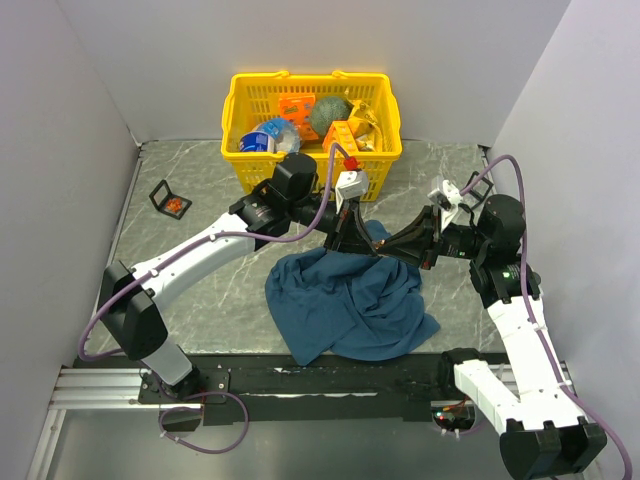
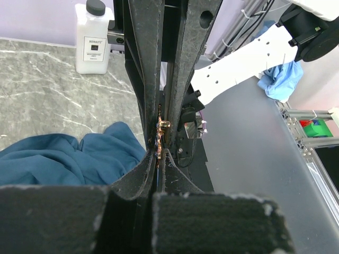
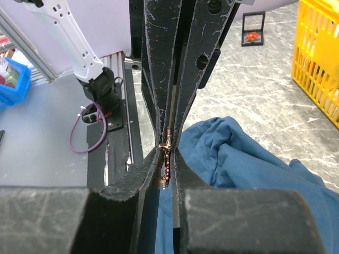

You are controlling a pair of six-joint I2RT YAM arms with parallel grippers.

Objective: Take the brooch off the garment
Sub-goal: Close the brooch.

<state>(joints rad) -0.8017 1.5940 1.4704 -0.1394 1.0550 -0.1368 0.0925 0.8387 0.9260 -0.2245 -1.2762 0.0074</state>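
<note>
The blue garment lies crumpled on the marble table, below my two grippers. The grippers meet tip to tip there. My right gripper is shut on the brooch, a small gold piece with reddish stones, with a strip of blue cloth under it in the right wrist view. My left gripper is shut on the brooch too, which sits just past its fingertips. The brooch shows as a small glint in the top view.
A yellow basket full of items stands at the back centre. A small open black case with something orange-red inside lies at the back left, also in the right wrist view. A white bottle stands on the table.
</note>
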